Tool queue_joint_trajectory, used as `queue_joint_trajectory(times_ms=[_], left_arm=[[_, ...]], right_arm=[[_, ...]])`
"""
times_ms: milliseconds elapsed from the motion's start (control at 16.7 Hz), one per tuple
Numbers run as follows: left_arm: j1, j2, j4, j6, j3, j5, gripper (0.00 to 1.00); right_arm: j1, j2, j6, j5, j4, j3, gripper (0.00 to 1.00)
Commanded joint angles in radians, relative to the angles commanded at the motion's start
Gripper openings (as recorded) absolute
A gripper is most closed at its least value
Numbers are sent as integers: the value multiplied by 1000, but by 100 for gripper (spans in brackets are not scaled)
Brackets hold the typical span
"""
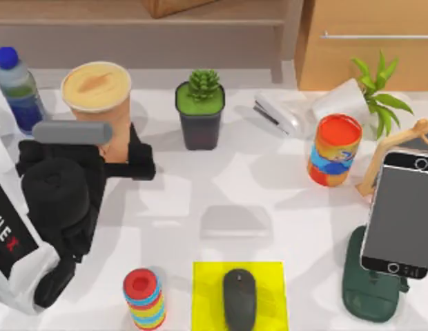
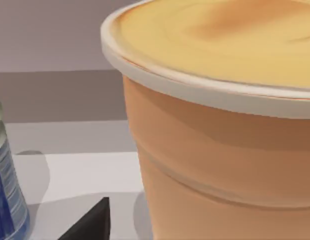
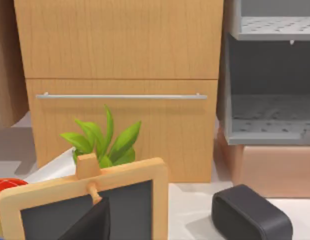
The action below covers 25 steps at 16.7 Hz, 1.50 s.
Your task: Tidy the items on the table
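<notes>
left tool: at the cup, far-left part of the bench; dark fingers sit open around the cup's lower wall, one each side as far as the top view shows; not clamped on it yet
left arm: black body lies across the left side of the bench, reaching toward the cup
cup: orange-tan, tan lid, upright at far left, just right of the blue-capped bottle; in the left wrist view the cup is right up against the camera, one dark finger tip low in frame
right tool: a dark finger tip is in the right wrist view; can't tell apart or together
mouse: dark grey, on the yellow mat, near edge, centre
smartphone: black screen, propped upright on the dark green stand, right side
bench: white; also carries a potted succulent at far centre, orange-blue can right of centre, stacked coloured rings left of the mat
</notes>
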Motion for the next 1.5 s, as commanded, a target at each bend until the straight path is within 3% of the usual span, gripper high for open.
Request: queue_joint_trajectory(times_ms=[360, 1080, 1500], left_arm=[[4, 62, 59, -11, 43, -14, 100], [42, 116, -2, -7, 159, 24, 100], [42, 116, -2, -7, 159, 24, 47]], right_arm=[[0, 0, 0, 0, 0, 0, 100], [0, 0, 0, 0, 0, 0, 100], [0, 0, 0, 0, 0, 0, 100]])
